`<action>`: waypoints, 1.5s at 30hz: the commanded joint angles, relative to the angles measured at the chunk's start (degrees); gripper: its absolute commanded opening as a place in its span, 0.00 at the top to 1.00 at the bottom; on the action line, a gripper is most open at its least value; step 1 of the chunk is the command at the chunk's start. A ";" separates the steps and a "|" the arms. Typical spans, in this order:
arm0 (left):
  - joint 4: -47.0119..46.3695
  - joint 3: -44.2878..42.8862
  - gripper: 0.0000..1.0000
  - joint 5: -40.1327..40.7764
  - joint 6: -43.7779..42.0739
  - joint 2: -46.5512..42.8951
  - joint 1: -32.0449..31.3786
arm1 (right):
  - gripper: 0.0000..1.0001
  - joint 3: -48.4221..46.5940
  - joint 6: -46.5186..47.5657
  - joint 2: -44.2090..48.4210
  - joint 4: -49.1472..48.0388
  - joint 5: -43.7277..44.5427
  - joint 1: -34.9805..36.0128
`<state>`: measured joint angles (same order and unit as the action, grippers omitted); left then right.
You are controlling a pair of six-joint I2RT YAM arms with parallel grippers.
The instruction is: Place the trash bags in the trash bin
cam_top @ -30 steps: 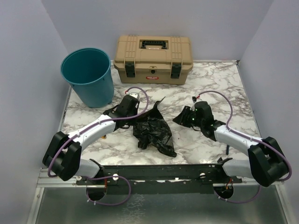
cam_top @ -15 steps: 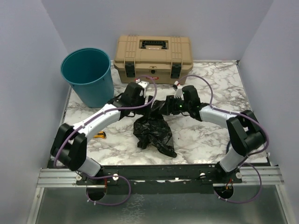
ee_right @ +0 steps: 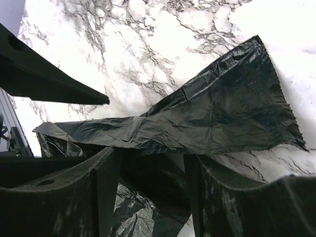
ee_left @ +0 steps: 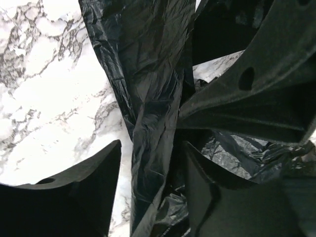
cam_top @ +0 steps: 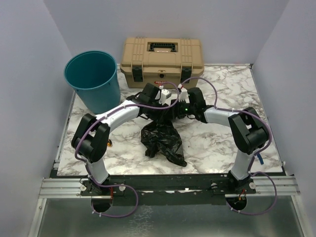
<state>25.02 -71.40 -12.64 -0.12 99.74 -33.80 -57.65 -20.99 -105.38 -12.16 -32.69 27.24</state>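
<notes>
Top external view: my left hand [cam_top: 167, 108] and right hand [cam_top: 179, 110] crowd the far end of the trash bag [cam_top: 161, 140] mid-tabletop. Both are part-open, straddling folds, gripping nothing. The trash bin [cam_top: 94, 81] stands back-left, nearer my left arm.

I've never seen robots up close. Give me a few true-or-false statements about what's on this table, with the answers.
1. The bag lies on the table, outside the bin. True.
2. The bin is tipped on its side. False: it stands upright at the back left.
3. The toolbox has its lid up. False: the lid is down.
4. The left gripper and the right gripper each have bag film between open fingers. True.
</notes>
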 commanded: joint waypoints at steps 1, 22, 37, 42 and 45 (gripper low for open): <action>2.48 -3.33 0.55 -0.93 -3.89 3.47 0.27 | 0.45 -2.14 1.93 -2.14 -2.16 -3.72 -0.35; -2.60 -1.36 1.00 0.15 3.55 0.16 0.98 | 0.95 -1.40 0.61 -2.93 -5.47 -3.90 0.32; -8.45 10.45 1.00 7.41 13.75 -12.00 11.94 | 0.99 12.01 -13.25 10.17 -2.92 23.09 -0.54; -8.53 11.36 1.00 7.37 14.50 -11.74 12.53 | 0.99 12.04 -14.18 12.87 -1.84 23.48 -0.53; -8.96 11.09 1.00 6.13 14.45 -11.17 12.52 | 0.99 10.20 -13.40 12.41 0.37 22.04 -0.57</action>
<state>17.76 -60.51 -6.20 13.45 88.95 -21.69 -45.69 -33.93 -93.30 -14.04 -12.23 26.98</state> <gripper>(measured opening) 0.003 0.005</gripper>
